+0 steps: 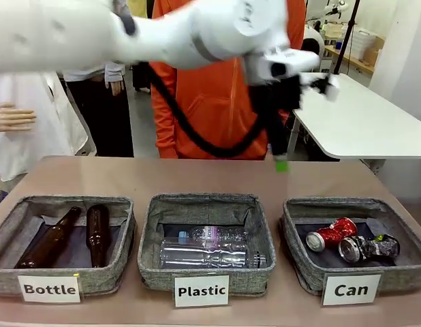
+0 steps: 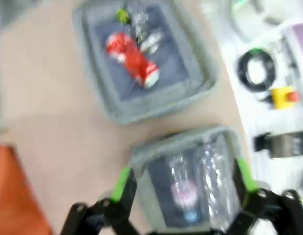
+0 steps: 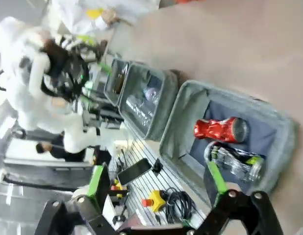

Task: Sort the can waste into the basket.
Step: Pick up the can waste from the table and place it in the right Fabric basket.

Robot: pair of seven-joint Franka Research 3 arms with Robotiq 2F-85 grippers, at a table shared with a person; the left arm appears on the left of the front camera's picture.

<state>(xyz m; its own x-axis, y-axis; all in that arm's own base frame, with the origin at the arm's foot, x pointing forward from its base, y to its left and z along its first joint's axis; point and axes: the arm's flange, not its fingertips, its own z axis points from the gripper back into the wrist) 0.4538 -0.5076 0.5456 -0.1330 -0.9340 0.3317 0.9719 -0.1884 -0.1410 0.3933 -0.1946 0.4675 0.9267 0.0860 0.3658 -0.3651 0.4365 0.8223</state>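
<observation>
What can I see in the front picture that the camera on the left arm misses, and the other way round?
Front view alone: the basket labelled Bottle with two brown bottles, the three labels, and a person in orange across the table.

Left wrist view alone: the left gripper seen from its own side, jaws open, with nothing between its green pads, above the plastic basket.

Both: the Can basket holding the red can and the dark can, and the clear plastic bottles.

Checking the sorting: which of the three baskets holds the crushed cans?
The basket labelled "Can", at the robot's right end of the row, holds both cans; the others hold brown glass bottles and clear plastic bottles.
</observation>
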